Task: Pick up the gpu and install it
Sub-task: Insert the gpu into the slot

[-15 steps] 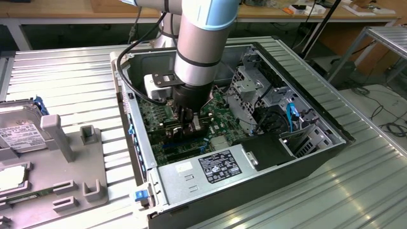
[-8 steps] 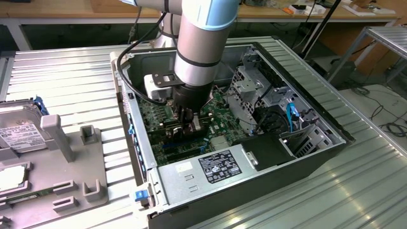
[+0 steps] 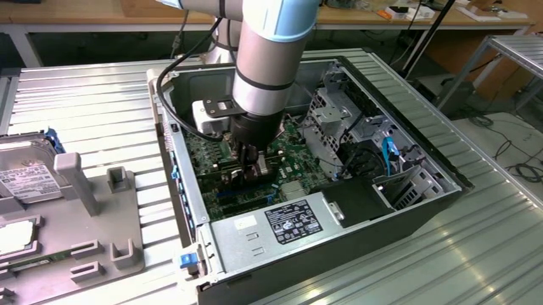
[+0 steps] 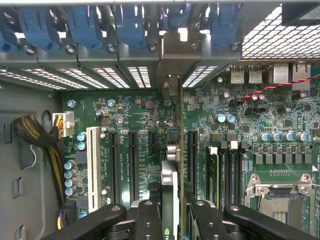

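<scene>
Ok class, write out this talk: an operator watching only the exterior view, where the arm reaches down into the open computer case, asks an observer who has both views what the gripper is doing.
Operator: Is the gripper carrying anything?
Observer: Yes. In the wrist view the gripper is shut on the gpu, which is seen edge-on between its fingers.
Operator: Where is the card over the motherboard?
Observer: It is among the black expansion slots. Its silver bracket end points toward the case wall with the blue latches.

Thin dark gpu (image 4: 172,195) on edge, upright, over green motherboard slots, silver bracket end toward case rear
</scene>
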You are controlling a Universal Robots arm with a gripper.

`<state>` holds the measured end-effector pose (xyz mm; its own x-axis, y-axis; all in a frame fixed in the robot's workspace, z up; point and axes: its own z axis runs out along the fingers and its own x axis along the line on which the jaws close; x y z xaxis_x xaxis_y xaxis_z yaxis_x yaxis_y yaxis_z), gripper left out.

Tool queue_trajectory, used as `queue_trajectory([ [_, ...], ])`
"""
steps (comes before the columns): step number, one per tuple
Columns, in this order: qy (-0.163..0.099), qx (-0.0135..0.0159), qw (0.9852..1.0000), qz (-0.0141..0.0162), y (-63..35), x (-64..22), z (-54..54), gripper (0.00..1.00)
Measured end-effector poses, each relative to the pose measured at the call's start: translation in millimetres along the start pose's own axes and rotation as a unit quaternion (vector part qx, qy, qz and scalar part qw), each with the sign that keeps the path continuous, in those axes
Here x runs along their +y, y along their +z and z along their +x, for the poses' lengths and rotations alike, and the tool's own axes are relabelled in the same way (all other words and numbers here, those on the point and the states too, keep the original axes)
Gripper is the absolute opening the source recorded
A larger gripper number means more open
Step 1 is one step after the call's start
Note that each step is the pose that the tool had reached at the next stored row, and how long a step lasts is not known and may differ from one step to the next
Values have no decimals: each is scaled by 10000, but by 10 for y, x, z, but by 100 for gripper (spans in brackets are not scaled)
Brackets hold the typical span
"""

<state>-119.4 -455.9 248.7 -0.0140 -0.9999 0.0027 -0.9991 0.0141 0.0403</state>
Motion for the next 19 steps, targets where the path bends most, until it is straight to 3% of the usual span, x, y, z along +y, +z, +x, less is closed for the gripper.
queue_trajectory([
  [5,1,-8,10000,3,6,1,-1,29],
  [8,0,-2,10000,1,1,0,0,41],
  [11,0,0,10000,-1,-25,2,0,41],
  [12,0,-2,10000,0,-130,6,0,41],
  [18,11,2,10000,-1,-496,20,-8,41],
  [19,12,-21,10000,0,-510,22,-6,41],
])
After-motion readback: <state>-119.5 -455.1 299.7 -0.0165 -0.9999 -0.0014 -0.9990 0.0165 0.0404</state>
